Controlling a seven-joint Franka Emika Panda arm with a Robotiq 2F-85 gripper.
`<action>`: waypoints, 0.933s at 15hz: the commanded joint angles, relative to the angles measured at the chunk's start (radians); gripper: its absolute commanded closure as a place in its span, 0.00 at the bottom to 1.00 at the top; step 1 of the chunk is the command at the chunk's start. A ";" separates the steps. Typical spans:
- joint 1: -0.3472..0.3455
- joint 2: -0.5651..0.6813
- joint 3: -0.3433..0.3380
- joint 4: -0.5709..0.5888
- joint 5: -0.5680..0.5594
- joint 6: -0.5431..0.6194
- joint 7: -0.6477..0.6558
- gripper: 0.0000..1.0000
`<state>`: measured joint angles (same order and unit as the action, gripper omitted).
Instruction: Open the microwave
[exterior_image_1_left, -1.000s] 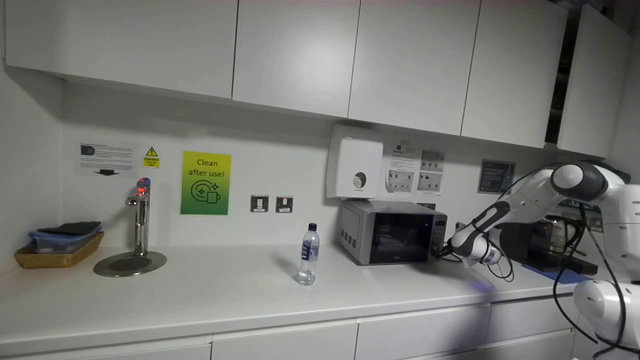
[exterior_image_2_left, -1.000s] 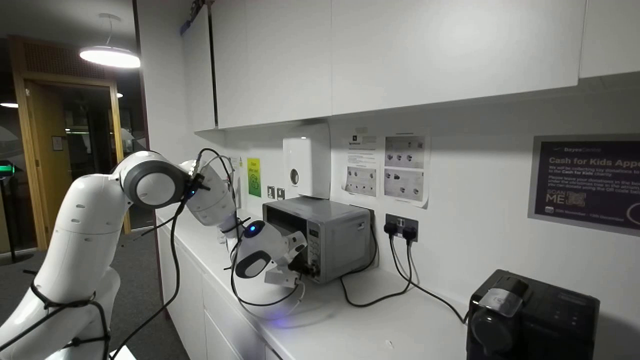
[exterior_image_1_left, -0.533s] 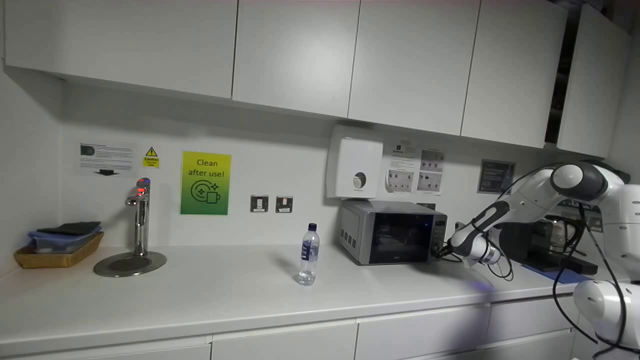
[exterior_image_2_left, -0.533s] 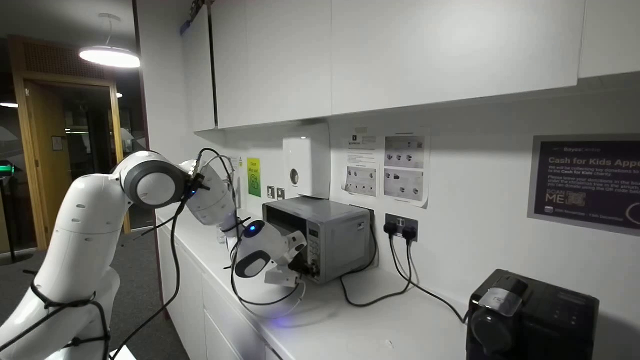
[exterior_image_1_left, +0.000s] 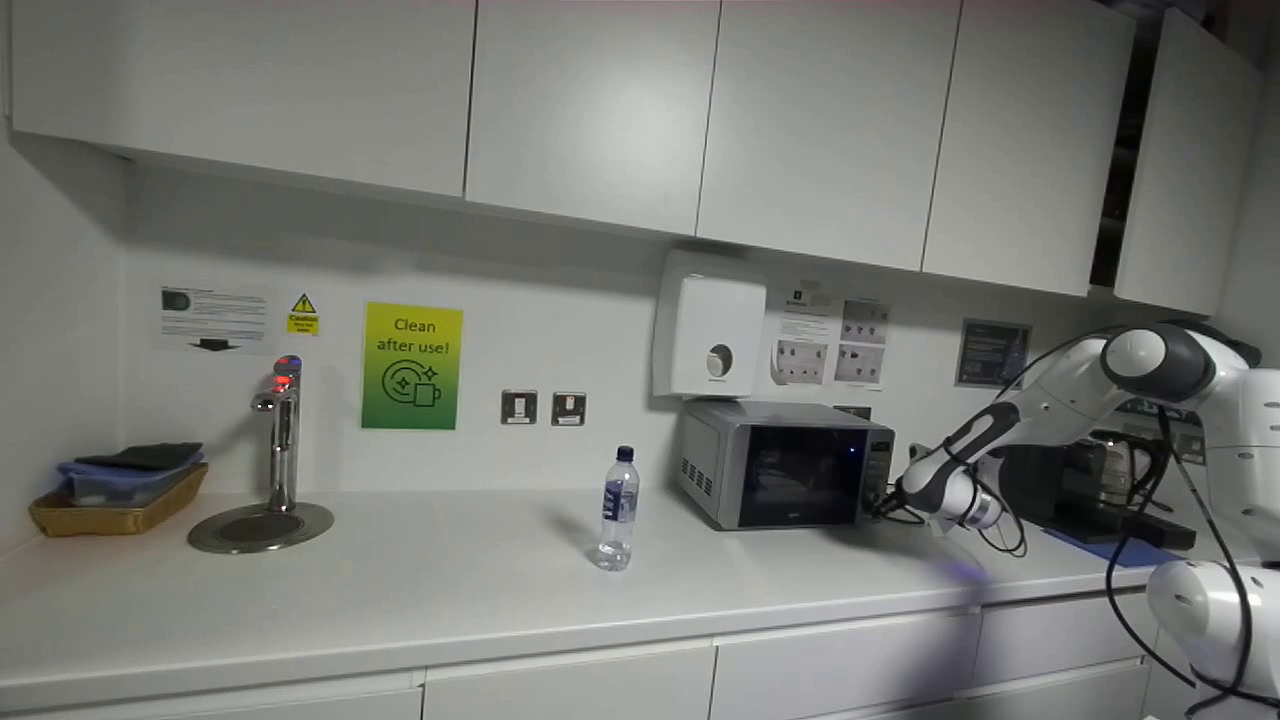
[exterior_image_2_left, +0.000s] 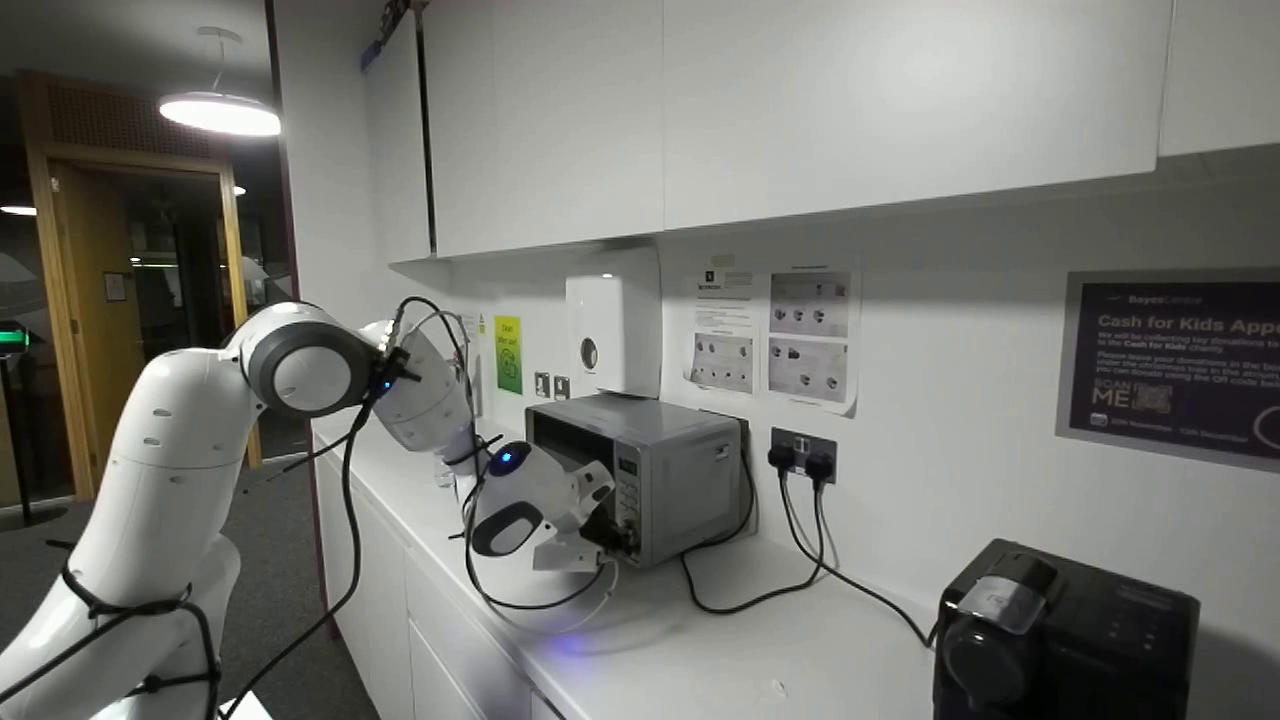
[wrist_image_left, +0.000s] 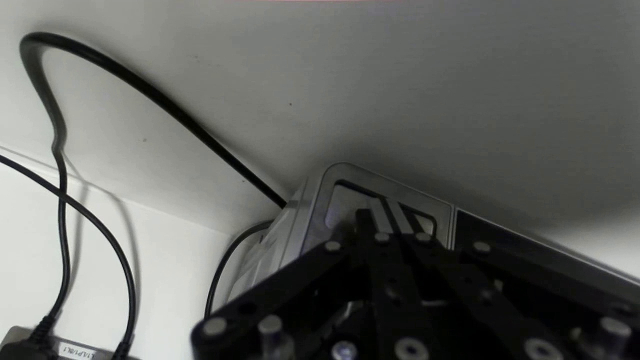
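The silver-grey microwave (exterior_image_1_left: 800, 478) stands against the wall on the counter, and it also shows in an exterior view (exterior_image_2_left: 690, 485). Its dark glass door looks shut, flush with the front. My gripper (exterior_image_1_left: 880, 504) is at the lower part of the control panel, and it also shows in an exterior view (exterior_image_2_left: 622, 540). In the wrist view the fingertips (wrist_image_left: 392, 216) are together with nothing between them. They lie in front of the large button (wrist_image_left: 345, 202) at the bottom of the panel. I cannot tell how far it is pressed.
A water bottle (exterior_image_1_left: 618, 510) stands on the counter (exterior_image_1_left: 420, 580) left of the microwave. A white dispenser (exterior_image_1_left: 705, 335) hangs above it. A black appliance (exterior_image_2_left: 1070, 630) stands on the counter. Power cords (exterior_image_2_left: 740, 605) run from the wall socket (exterior_image_2_left: 803, 455) beside the microwave.
The gripper's wrist has stayed in place at the microwave panel. The microwave door looks the same.
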<state>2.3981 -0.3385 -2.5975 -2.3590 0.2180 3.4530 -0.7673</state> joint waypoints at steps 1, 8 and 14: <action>-0.019 -0.050 0.000 0.093 -0.013 0.000 -0.081 1.00; -0.036 -0.097 0.000 0.137 -0.007 0.016 -0.157 1.00; -0.020 -0.132 -0.002 0.196 -0.049 0.019 -0.129 1.00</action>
<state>2.3704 -0.3654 -2.5972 -2.3396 0.2074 3.4510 -0.8723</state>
